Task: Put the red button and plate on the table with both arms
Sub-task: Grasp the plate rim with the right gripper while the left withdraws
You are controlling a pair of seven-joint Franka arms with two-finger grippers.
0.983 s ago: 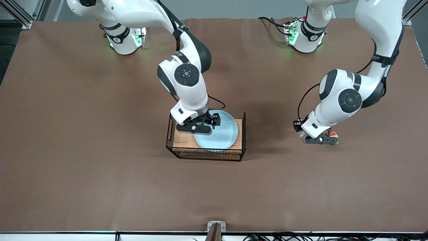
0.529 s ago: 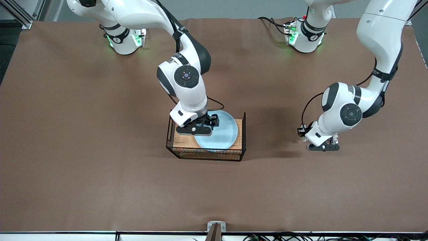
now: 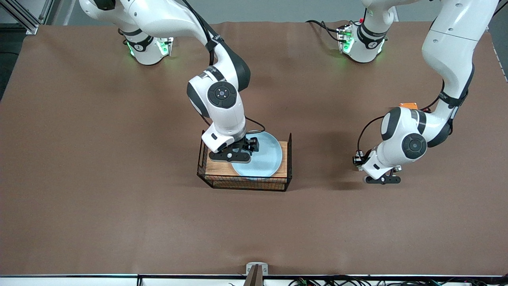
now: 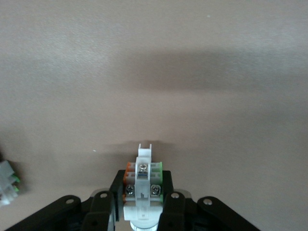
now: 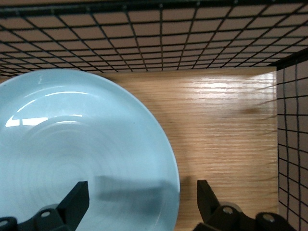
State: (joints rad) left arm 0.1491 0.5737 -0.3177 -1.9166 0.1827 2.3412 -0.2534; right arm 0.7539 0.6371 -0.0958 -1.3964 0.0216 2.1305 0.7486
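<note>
The pale-blue plate (image 3: 265, 159) (image 5: 72, 144) lies on the wooden top of the wire rack (image 3: 246, 183). My right gripper (image 3: 234, 155) (image 5: 142, 195) hangs open just over the plate's rim, with one finger over the plate and the other over the wood. My left gripper (image 3: 381, 179) (image 4: 143, 202) is shut on the red button (image 4: 143, 171), a small white switch part with orange and green sides. Its cap end is hidden between the fingers. It hangs low over the brown table (image 3: 119, 198) toward the left arm's end.
The rack's black mesh walls (image 5: 144, 38) rise round the wooden top (image 5: 226, 120). An orange-topped piece (image 3: 408, 105) lies on the cloth by the left arm's forearm. Another small white part with green spots (image 4: 7, 185) lies on the cloth near the left gripper.
My left arm has carried the switch part toward the front camera and lower over the cloth, uncovering the orange-topped piece. The right gripper has stayed just over the plate's rim, still open.
</note>
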